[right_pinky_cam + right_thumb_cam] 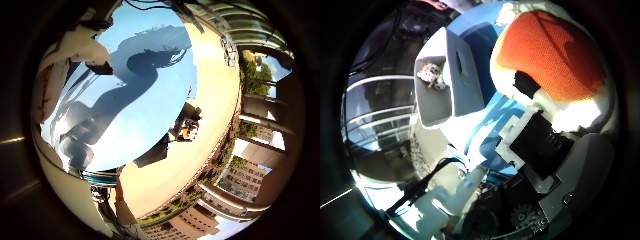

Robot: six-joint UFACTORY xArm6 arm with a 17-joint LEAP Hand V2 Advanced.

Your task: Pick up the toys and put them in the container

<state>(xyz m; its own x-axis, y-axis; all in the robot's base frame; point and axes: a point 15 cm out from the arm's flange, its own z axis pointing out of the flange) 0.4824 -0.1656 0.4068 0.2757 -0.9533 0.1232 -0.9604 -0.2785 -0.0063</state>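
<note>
So the thumb-side palm view is mostly filled by an orange and white plush toy (555, 55), sitting right up against the palm. The hand (545, 150) has its white and black fingers wrapped around it, pressed into the toy's white edge, so the toy is clamped in the hand and held above the blue worktop (155, 90).

Further out in that same view there's a light grey container (447, 80) standing on the worktop. It's got a slot handle in its side wall, and a small speckled toy (431, 75) is already lying inside it. The held toy is near the container but not in it; it's off to one side of the rim.

The little-finger view looks out across the bare worktop instead, with the dark shadow of the arm and hand thrown across it in strong sun. Past the edge there's a tan paved terrace (215, 95), some buildings (240, 185) and trees (255, 75) beyond.
</note>
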